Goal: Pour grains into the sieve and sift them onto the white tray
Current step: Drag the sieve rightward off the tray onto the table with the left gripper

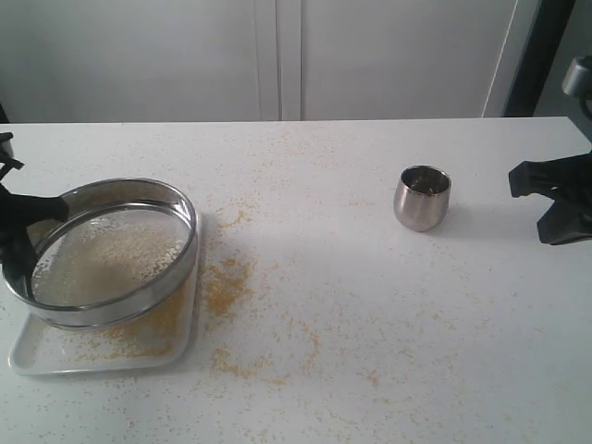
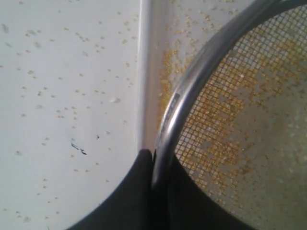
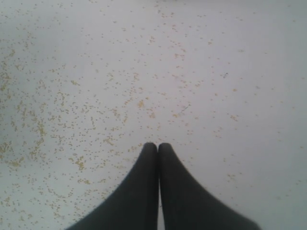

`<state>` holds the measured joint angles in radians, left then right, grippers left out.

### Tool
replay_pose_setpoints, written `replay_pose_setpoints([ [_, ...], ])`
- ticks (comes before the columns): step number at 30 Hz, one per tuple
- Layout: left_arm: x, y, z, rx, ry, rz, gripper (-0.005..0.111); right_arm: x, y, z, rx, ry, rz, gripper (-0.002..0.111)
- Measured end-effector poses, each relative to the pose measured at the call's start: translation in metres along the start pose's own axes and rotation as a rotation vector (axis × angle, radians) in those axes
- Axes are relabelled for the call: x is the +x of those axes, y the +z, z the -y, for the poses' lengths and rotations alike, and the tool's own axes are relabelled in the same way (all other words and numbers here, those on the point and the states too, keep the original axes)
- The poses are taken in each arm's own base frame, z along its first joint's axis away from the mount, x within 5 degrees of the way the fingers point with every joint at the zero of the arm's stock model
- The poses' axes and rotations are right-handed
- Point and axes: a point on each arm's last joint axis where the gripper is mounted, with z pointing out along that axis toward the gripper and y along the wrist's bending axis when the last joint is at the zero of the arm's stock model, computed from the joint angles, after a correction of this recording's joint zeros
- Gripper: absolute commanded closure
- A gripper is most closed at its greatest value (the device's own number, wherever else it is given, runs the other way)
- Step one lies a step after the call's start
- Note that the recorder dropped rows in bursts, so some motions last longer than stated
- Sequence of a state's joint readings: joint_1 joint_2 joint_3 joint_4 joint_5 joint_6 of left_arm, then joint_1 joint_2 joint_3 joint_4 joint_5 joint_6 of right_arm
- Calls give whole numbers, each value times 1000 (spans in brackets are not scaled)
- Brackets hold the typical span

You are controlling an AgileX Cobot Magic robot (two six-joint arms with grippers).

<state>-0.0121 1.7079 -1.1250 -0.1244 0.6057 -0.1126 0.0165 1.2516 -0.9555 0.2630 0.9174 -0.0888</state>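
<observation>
Pinching the rim of the sieve (image 1: pixel 111 248) at its 9 o'clock, the left gripper (image 2: pixel 152 157) jaws hold it over the white tray (image 1: pixel 28 357), at the 8 o'clock of the desk (image 1: pixel 388 314), so sifted grains (image 1: pixel 116 257) land there. Being round, it has no long axis; its mouth faces up, slightly tipped. The right gripper (image 3: pixel 158 146) jaws are pressed together, empty.

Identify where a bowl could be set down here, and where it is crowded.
Free: the table right of and in front of the steel cup, lightly dusted. Crowded: left, sieve over white tray, with grains heaped alongside.
</observation>
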Motion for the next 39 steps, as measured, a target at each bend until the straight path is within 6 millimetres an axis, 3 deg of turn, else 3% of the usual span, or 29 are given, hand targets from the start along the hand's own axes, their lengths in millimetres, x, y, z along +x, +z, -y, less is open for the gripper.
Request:
replay_pose_setpoints([
  [11, 10, 7, 64, 52, 232, 23, 107, 0, 0, 0, 0, 0, 0, 108],
  [23, 8, 7, 108, 91, 374, 8, 107, 0, 0, 0, 0, 0, 0, 108],
  [39, 6, 29, 171, 130, 503, -43, 107, 0, 0, 0, 0, 0, 0, 108],
])
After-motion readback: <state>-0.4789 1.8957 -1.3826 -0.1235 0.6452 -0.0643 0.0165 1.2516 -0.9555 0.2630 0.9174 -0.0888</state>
